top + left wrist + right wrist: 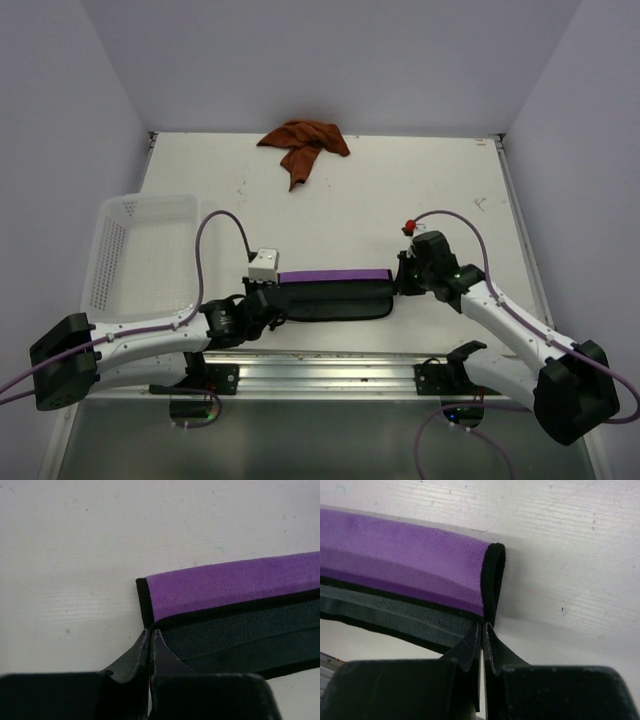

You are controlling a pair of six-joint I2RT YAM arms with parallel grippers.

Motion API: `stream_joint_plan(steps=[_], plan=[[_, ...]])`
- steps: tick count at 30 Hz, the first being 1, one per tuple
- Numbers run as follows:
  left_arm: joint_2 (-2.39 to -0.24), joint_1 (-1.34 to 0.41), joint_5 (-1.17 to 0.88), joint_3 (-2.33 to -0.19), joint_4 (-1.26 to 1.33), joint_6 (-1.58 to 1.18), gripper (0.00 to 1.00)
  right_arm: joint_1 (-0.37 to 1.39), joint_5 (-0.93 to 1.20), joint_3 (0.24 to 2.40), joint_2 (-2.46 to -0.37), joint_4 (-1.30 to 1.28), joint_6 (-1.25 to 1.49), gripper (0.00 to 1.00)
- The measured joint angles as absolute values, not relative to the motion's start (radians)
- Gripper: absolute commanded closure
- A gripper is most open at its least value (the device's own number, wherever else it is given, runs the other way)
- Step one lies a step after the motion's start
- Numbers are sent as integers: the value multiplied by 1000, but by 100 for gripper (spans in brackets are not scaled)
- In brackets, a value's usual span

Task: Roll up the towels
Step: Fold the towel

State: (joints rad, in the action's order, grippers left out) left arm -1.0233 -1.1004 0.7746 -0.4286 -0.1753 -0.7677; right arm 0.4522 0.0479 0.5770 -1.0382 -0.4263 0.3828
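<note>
Top view with both wrist views. The white perforated basket [112, 250] on the desk [420, 190] serves as the reference. The purple towel [335, 293] [225, 587] [405, 565] lies to the right of the basket, about level with its near end. It is doubled over into a long, narrow band running left to right. Its purple face is on top, and its dark grey side with black edging shows along the near margin.

The left claw [275, 298] [150, 632] is at the towel end nearer the basket, its fingers pressed together on the black-edged corner. The right claw [398, 280] [484, 627] is at the towel end farther from the basket, also narrowed fully, its tips nipping the bottom of the black end edging.

The orange towel [305, 143] lies crumpled beyond the basket and to its right, well apart from both claws.
</note>
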Motion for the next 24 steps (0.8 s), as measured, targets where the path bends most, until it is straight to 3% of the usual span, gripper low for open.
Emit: stream_joint_plan(steps=[3,5,11,18,24], plan=[[-1023,-1116,784,-424,-178,-770,100,454,47,572,-1040,-426,385,94],[-1023,-1127,788,-418,-177,-768,100,454,47,571,-1047,-426,388,81],[-1029,-1154,807,-410,-172,-764,100,454,44,571,-1053,-437,391,62],[-1041,-1189,838,-410,-171,-746,100,454,45,598,-1028,-490,392,53],[-1044,-1215,855,-407,-164,-734,100,454,62,652,-1007,-487,408,55]])
